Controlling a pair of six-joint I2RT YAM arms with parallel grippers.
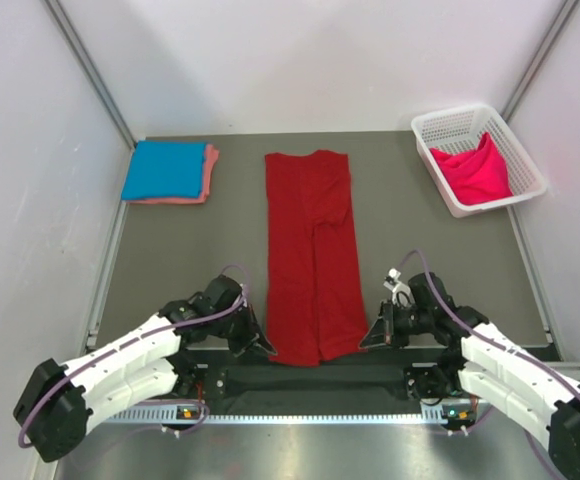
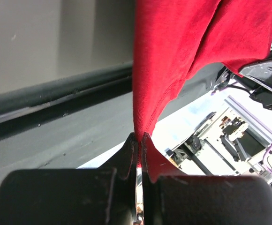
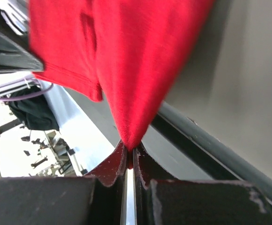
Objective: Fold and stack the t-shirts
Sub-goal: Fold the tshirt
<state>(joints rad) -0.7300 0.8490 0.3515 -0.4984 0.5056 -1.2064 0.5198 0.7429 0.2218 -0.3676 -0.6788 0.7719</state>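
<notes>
A dark red t-shirt (image 1: 310, 250) lies as a long narrow strip down the middle of the table, folded lengthwise. My left gripper (image 1: 266, 349) is shut on its near left corner, and the red cloth (image 2: 173, 51) runs up from between the pinched fingertips. On the other side my right gripper (image 1: 366, 342) is shut on the near right corner, the cloth (image 3: 131, 61) pulled to a point in its jaws. A bright blue t-shirt (image 1: 165, 169) sits folded on a salmon pink t-shirt (image 1: 210, 170) at the back left. A hot pink t-shirt (image 1: 475, 170) lies crumpled in the basket.
The white lattice basket (image 1: 450, 125) stands at the back right corner. A dark raised rail (image 1: 320, 375) runs along the near table edge between the arm bases. White walls close in on the left, right and back.
</notes>
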